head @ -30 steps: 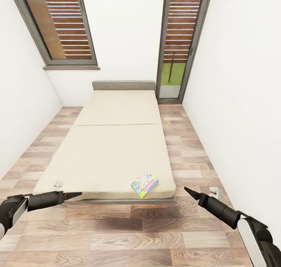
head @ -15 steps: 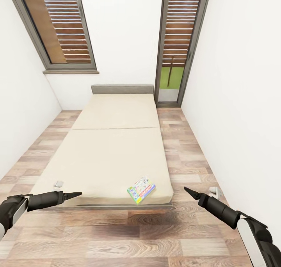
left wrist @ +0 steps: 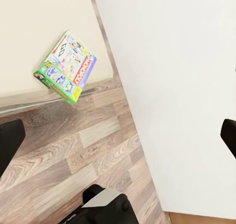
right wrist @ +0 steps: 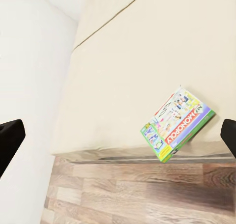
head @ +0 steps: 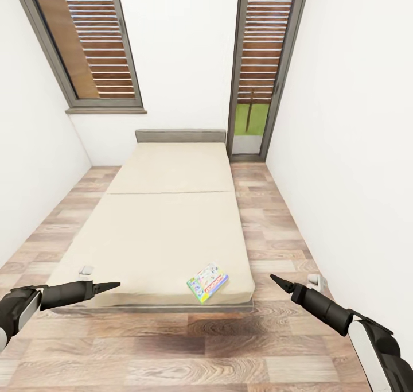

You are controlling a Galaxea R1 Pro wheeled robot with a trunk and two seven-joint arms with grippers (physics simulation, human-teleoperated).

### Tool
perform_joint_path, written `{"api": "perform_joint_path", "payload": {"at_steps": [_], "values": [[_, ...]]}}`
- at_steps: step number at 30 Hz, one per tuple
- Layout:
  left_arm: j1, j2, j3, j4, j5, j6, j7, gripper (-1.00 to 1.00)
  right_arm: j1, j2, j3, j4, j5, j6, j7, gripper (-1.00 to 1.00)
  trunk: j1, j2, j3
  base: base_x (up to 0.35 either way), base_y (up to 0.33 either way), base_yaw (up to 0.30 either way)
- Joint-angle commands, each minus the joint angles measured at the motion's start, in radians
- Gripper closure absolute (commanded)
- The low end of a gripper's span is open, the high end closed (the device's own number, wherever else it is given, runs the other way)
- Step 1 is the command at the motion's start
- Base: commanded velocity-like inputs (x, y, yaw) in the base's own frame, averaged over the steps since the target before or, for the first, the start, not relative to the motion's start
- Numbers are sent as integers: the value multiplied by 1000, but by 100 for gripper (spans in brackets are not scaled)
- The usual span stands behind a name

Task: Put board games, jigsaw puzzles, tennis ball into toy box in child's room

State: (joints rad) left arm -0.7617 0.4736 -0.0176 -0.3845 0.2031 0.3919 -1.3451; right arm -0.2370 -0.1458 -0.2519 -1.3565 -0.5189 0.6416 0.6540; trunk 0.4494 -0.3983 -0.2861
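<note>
Beige mattress on the bed [head: 172,220], low grey frame beneath, low grey headboard against the far white wall, lengthwise down the middle of the child's room [head: 344,128]. On the bed's near corner, toward the side of the right arm: one board game [head: 207,282], green-edged with red Monopoly lettering, lying flat and turned askew, just inside the mattress edge. Same board game [left wrist: 65,67] seen from the left wrist close to the foot corner of the bed, and from the right wrist [right wrist: 178,123] with one corner reaching the mattress edge. Beside the bed on either flank, wood plank floor [head: 189,352]; beyond the headboard, two tall dark-framed windows [head: 86,42] with slatted screens outside. Short of the foot of the bed, left gripper [head: 109,286] held out level over the floor, right gripper [head: 276,280] likewise, both well apart from the board game and holding nothing; in the wrist views fingers spread wide, dark tips at opposite edges, so jaws apart on both. Small pale shape over the bed's other near corner, part of the left arm.
</note>
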Motion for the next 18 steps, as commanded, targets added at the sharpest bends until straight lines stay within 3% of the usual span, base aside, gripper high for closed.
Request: {"api": "perform_joint_path", "payload": {"at_steps": [1, 18], "values": [[-1, 0, -2, 0, 4, 11, -2, -100, -1, 0, -1, -1, -5, 7, 1, -100, 1, -2, 0, 0, 0, 0], [-1, 0, -1, 0, 4, 11, -3, -100, 1, 0, -1, -6, -4, 6, 1, -100, 1, -2, 28, 0, 0, 0]]}}
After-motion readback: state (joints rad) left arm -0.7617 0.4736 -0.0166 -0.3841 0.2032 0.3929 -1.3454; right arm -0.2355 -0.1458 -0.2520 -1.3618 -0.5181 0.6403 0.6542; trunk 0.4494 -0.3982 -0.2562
